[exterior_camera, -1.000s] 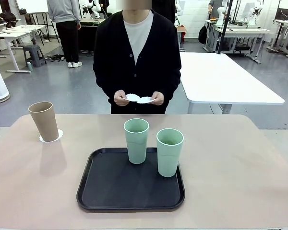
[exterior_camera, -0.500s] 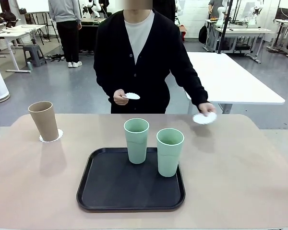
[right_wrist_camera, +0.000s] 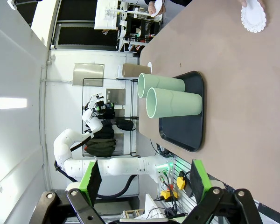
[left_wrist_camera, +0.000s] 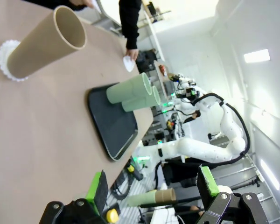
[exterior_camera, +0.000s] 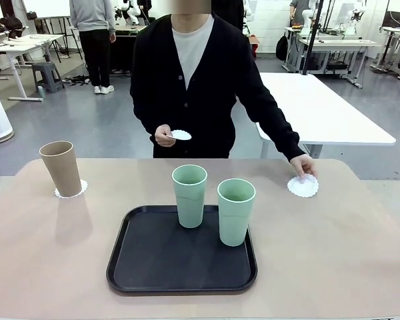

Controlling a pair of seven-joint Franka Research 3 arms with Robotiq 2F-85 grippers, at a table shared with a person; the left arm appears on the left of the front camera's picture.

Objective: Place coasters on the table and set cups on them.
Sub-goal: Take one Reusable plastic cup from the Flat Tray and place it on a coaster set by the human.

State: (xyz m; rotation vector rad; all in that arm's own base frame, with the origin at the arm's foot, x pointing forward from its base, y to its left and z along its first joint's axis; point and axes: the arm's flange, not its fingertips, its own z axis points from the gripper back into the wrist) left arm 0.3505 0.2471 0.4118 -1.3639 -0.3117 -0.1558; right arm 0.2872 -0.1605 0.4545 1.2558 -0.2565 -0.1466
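- left gripper (left_wrist_camera: 152, 183): jaws wide apart, nothing between them
- right gripper (right_wrist_camera: 145, 177): same, spread wide and empty
- tan cup (exterior_camera: 61, 168) stands upright on a coaster (exterior_camera: 81, 189) at the far left of the surface (exterior_camera: 360, 253), well ahead of the left gripper
- two mint cups (exterior_camera: 189, 195) stand upright side by side on the black tray (exterior_camera: 153, 267), mid-surface, well apart from both grippers (in the right wrist view they sit between that gripper and the far edge)
- second coaster (exterior_camera: 303, 186) lies flat on the surface at far right, well apart from the right gripper; the person's outstretched hand (exterior_camera: 304, 165) has its fingertips on the far rim
- third coaster (exterior_camera: 181, 135) is pinched in the person's other hand (exterior_camera: 164, 136), held off the surface beyond its far edge
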